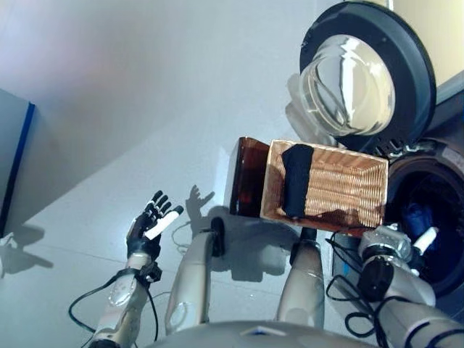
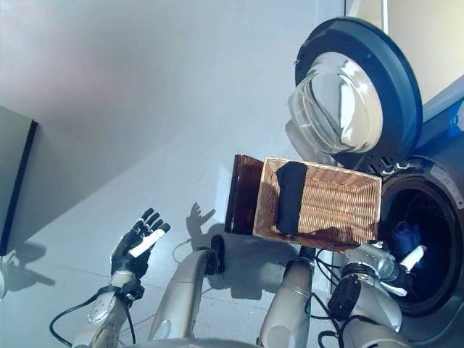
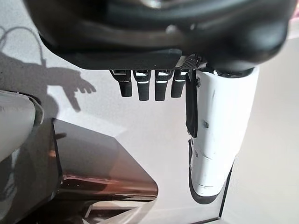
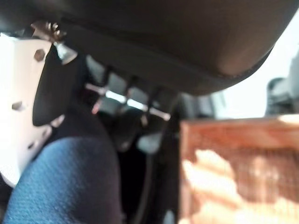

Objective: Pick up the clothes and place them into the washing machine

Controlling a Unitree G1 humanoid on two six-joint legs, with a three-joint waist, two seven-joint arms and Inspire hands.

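Silver-grey arms w/ dark left hand (image 1: 148, 223) & right hand (image 1: 406, 246), white thumb covers.

Looks like a laundry corner in a home or a test room: front-loading washing machine (image 1: 424, 217) with its round door (image 1: 362, 72) swung open, a wicker basket (image 1: 341, 192) of clothes beside it (plain grey floor (image 1: 109, 109), bare walls).
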